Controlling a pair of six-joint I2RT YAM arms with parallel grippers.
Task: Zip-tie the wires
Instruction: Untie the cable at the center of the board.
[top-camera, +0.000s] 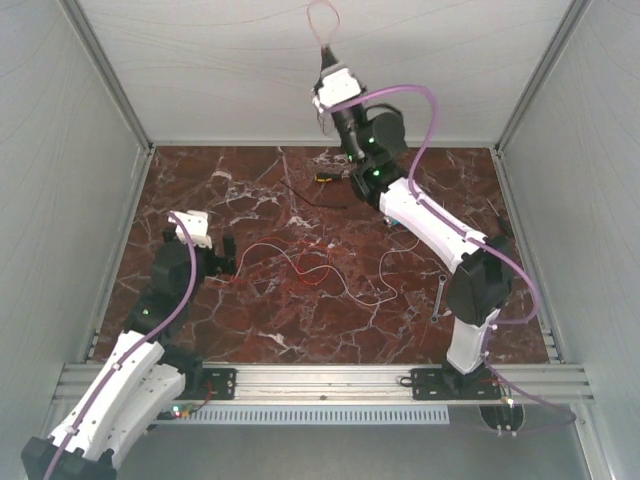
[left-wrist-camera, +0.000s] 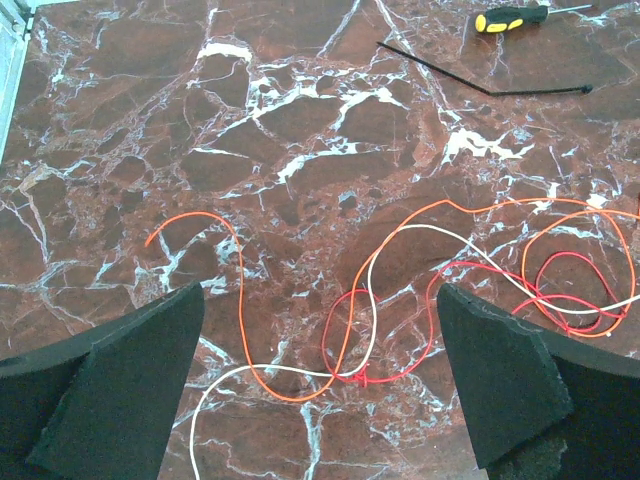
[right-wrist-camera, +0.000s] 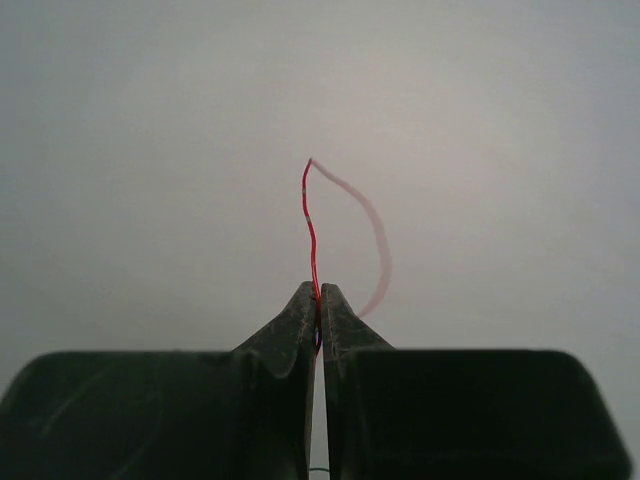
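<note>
Wires (left-wrist-camera: 362, 376): I saw most of the red and white strands lying loose and tangled on the table (left-wrist-camera: 120, 150), near its centre.
Lifted strands: a red strand (right-wrist-camera: 311, 240) and a pale strand (right-wrist-camera: 382, 240) rose from the right claw and met at the top as a loop, at 12 o'clock from the pile, before the back wall (top-camera: 250, 70).
Right gripper (right-wrist-camera: 319, 295): its jaws were pressed together on these two strands, high above the table.
Left gripper (left-wrist-camera: 318, 300): its jaws stood wide and held nothing. It hung over the table at 9 o'clock from the pile.
Zip tie (left-wrist-camera: 470, 85): black, flat on the table at 12 o'clock from the pile, touched by no claw.
Screwdriver (left-wrist-camera: 510, 18): yellow-and-black handle, just beyond the zip tie.
Metal tool (top-camera: 438, 297): at 3 o'clock, well apart from the wires.
</note>
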